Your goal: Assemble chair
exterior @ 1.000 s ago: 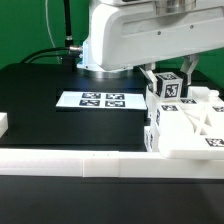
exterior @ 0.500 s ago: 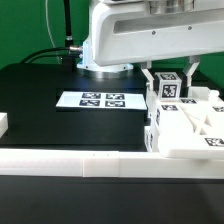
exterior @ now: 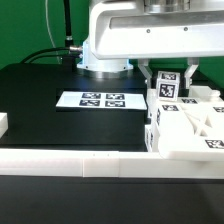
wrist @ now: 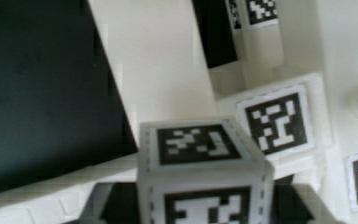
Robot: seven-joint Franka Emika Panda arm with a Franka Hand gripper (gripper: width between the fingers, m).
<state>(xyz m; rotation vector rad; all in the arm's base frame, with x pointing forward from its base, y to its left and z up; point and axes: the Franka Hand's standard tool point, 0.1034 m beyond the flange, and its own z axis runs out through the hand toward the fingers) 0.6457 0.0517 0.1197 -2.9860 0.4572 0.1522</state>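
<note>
The chair's partly joined white parts (exterior: 190, 128) stand at the exterior view's right, against the border wall. A square-ended white post (exterior: 168, 92) with marker tags stands upright on top of them. My gripper (exterior: 169, 80) is shut on this post, one black finger on each side. In the wrist view the post's tagged end (wrist: 197, 148) fills the space between the dark fingers (wrist: 119, 200), with my gripper (wrist: 202, 206) closed around it. Another tagged chair part (wrist: 279, 118) lies just beyond, beside a long white slab edge (wrist: 149, 70).
The marker board (exterior: 100, 100) lies flat on the black table (exterior: 40, 90), to the exterior view's left of the chair parts. A long low white border wall (exterior: 80, 160) runs along the near edge. A small white block (exterior: 3, 124) sits at the far left.
The arm's housing above the gripper has turned, its left end now higher and its right end lower in the picture. The post and the fingers on it stay in about the same place.
</note>
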